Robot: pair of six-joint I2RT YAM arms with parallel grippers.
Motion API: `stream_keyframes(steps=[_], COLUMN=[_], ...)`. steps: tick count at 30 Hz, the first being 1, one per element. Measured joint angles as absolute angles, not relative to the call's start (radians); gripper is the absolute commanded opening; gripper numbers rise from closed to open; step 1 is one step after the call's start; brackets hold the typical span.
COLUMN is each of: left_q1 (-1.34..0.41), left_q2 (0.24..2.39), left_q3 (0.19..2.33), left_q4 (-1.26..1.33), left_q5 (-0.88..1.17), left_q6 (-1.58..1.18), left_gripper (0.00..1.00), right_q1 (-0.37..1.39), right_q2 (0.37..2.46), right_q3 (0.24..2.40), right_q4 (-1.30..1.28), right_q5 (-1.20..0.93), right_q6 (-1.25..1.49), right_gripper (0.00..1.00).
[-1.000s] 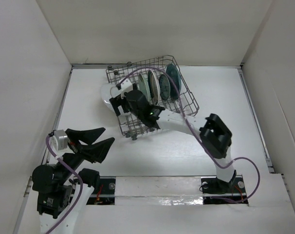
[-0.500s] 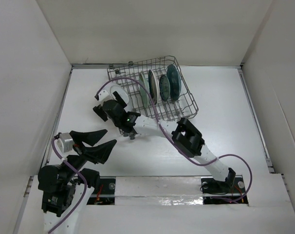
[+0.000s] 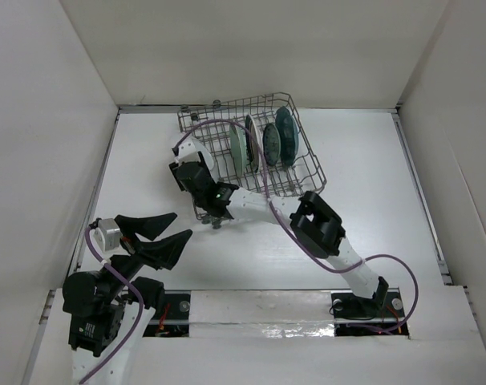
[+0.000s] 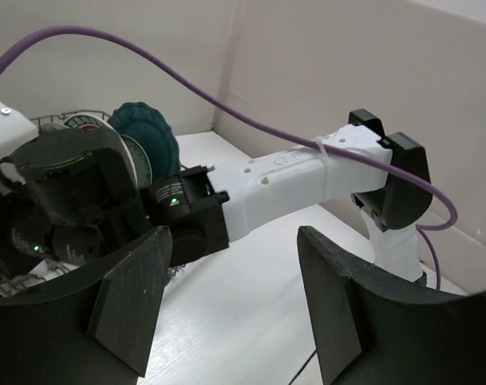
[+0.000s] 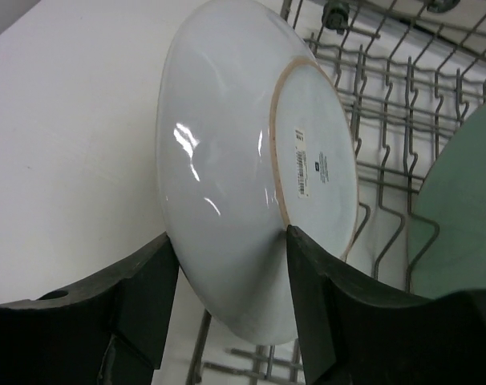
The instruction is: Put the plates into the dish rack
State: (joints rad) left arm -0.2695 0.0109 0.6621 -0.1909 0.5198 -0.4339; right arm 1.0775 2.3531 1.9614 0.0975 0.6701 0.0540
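Here, right end effector [image 5: 231,241] pinches the white plate [image 5: 219,144] near the mint plate [image 5: 459,192]; left end effector [image 4: 233,241] wide.

One small printed label [image 5: 308,166], not legible.
It sits on the underside of the white round ceramic plate [image 5: 227,184]; the dark lettering is too small to read.

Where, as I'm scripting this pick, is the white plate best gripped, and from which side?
Probably its near rim, from the arms' side, jaws straddling it: the plate stands on edge at the rack's left end, so only the thin rim fits the right gripper.
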Motion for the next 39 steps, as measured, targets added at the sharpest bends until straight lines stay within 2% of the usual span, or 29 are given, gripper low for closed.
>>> stream_keyframes(steps=[3, 11, 18, 21, 28, 39], left_q1=[-0.270, -0.270, -0.270, -0.270, -0.270, -0.270], left_q2=[0.011, 0.031, 0.051, 0.060, 0.067, 0.075], left_q3=[0.662, 0.662, 0.662, 0.662, 0.662, 0.662], left_q4=[-0.191, -0.191, -0.192, -0.192, -0.192, -0.192], left_q5=[0.520, 0.519, 0.520, 0.519, 0.520, 0.519], left_q6=[-0.434, -0.434, -0.434, -0.434, -0.434, -0.434], left_gripper=[0.60, 0.60, 0.60, 0.60, 0.60, 0.60], right_q1=[1.065, 0.979, 0.913, 0.897, 0.896, 0.934], right_q2=[2.281, 2.069, 1.977, 1.959, 1.953, 1.998], right_q3=[1.873, 1.636, 1.514, 1.485, 1.460, 1.482], right_q4=[0.105, 0.162, 0.197, 0.213, 0.240, 0.238], right_q5=[0.642, 0.610, 0.522, 0.495, 0.469, 0.459], right_q6=[0.135, 0.314, 0.476, 0.523, 0.575, 0.587], right_gripper=[0.45, 0.36, 0.28, 0.28, 0.38, 0.43])
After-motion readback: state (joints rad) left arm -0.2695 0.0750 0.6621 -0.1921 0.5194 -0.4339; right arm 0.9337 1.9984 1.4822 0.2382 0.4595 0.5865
